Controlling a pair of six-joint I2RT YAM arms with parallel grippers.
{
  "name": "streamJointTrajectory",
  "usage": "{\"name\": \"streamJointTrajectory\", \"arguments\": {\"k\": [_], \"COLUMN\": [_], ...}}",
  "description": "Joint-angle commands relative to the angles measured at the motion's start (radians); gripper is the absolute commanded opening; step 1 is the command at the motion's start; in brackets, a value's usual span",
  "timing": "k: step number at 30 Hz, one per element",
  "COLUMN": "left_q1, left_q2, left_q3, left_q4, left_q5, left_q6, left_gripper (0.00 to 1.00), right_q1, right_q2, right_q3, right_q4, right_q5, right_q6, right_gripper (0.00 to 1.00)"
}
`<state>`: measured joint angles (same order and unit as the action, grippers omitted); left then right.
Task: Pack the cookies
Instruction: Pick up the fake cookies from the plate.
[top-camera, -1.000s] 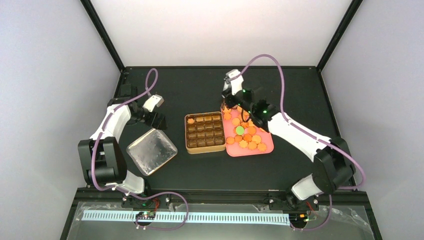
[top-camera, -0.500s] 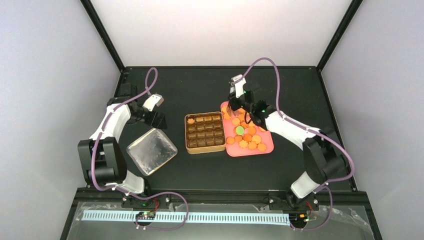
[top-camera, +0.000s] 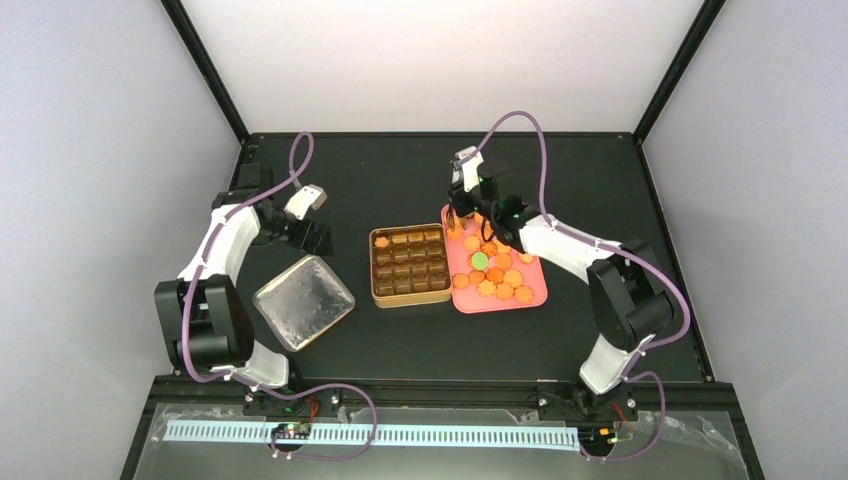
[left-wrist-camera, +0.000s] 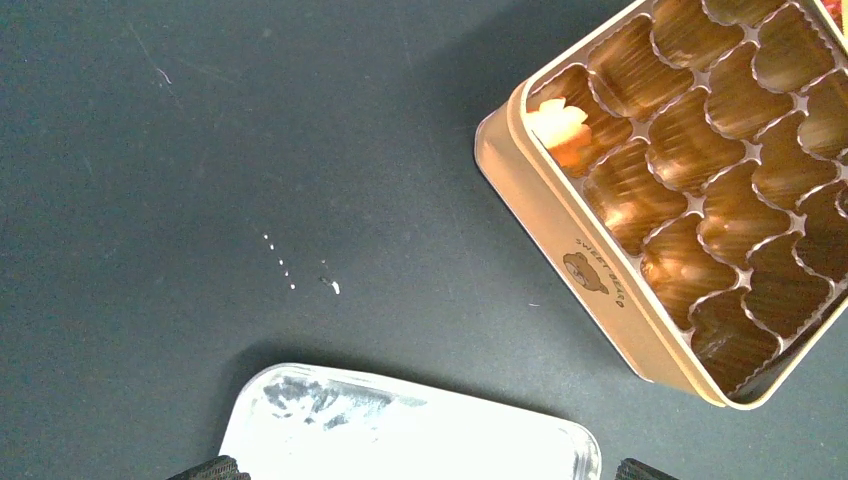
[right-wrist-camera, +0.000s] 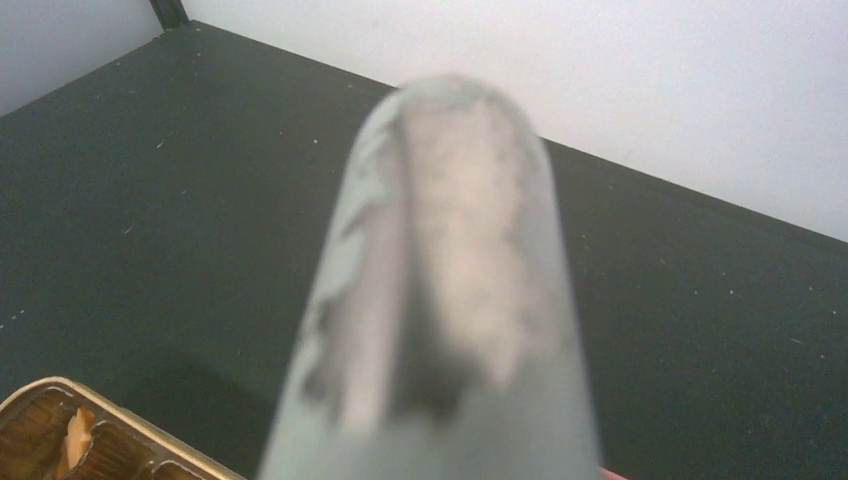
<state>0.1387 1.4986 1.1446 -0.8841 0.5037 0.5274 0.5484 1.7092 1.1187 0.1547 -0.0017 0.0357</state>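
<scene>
Several orange-golden cookies (top-camera: 497, 277) and one green cookie (top-camera: 480, 260) lie on a pink tray (top-camera: 538, 293). One golden cookie (top-camera: 381, 240) (left-wrist-camera: 560, 124) sits in the far-left compartment of the brown tin (top-camera: 408, 294) (left-wrist-camera: 560, 235). My right gripper (top-camera: 470, 192) hovers over the tray's far-left corner, shut on the metal tongs (top-camera: 463, 160). Up close the tongs (right-wrist-camera: 450, 300) are a blur that hides the fingers. My left gripper (top-camera: 311, 237) (left-wrist-camera: 425, 470) is open above the silver lid (top-camera: 303, 300) (left-wrist-camera: 400, 435), with only its fingertips (left-wrist-camera: 212, 468) showing.
The tin stands just left of the pink tray, with the lid further left on the black table (top-camera: 400, 180). A corner of the tin (right-wrist-camera: 60, 430) shows at the lower left of the right wrist view. White walls close in the table's back and sides.
My right arm has folded its elbow in towards the tray, and the tongs have swung a little right and back left. The left arm has barely moved.
</scene>
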Motion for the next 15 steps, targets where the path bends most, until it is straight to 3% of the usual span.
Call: {"name": "streamJointTrajectory", "arguments": {"k": [1,15], "left_q1": [0.009,0.009], "left_q2": [-0.001,-0.004], "left_q3": [0.043,0.038], "left_q4": [-0.027,-0.029], "left_q5": [0.04,0.049], "left_q6": [0.006,0.012], "left_gripper": [0.99,0.99], "right_q1": [-0.007,-0.007], "right_q2": [0.022,0.032], "right_q3": [0.012,-0.029], "right_q4": [0.066,0.1], "right_q5": [0.042,0.006], "right_q6": [-0.011,0.027], "right_gripper": [0.3,0.35]}}
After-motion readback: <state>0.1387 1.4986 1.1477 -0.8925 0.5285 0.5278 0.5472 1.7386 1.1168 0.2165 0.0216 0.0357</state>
